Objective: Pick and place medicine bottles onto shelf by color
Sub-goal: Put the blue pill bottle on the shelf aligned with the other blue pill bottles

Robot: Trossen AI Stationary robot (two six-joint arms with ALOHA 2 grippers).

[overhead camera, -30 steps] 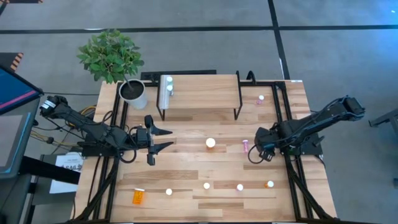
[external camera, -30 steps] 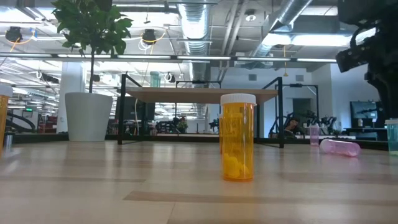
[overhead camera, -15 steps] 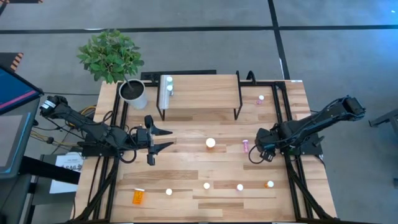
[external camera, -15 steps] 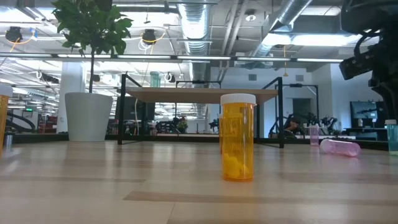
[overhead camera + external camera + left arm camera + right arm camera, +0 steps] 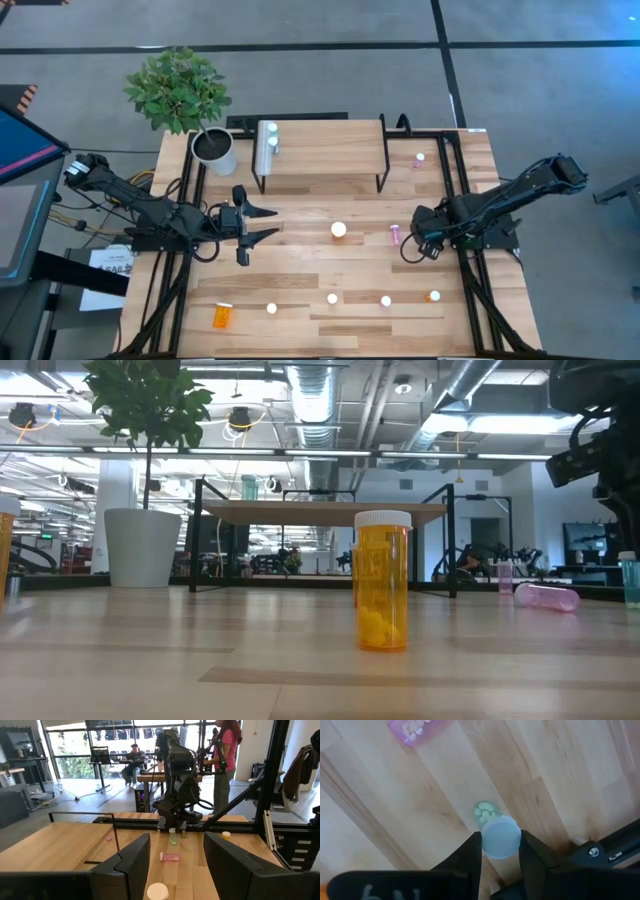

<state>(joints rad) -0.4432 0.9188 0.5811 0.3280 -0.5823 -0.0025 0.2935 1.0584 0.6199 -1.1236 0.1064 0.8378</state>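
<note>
My right gripper points down near the table's right side, shut on a small green bottle with a white cap. My left gripper hovers open left of centre and touches nothing. The large orange bottle stands upright mid-table. A pink bottle lies on its side beside the right gripper, and another pink bottle stands far right. The shelf stands at the far middle on black legs, with two white-capped bottles on its left end. An orange bottle lies near the front left. My right gripper pinches the green bottle's white cap between its two fingers, coming from above and pointing down. The bottle stays upright below the fingers. I cannot tell whether its base touches the table or hangs just above it.
A potted plant stands at the far left corner beside the shelf. Several small bottles stand in a row along the near edge. Black frame rails run along both sides of the table. People are in the room beyond.
My right arm has shifted slightly toward the table's right edge. In the last half second nothing has visibly moved.
</note>
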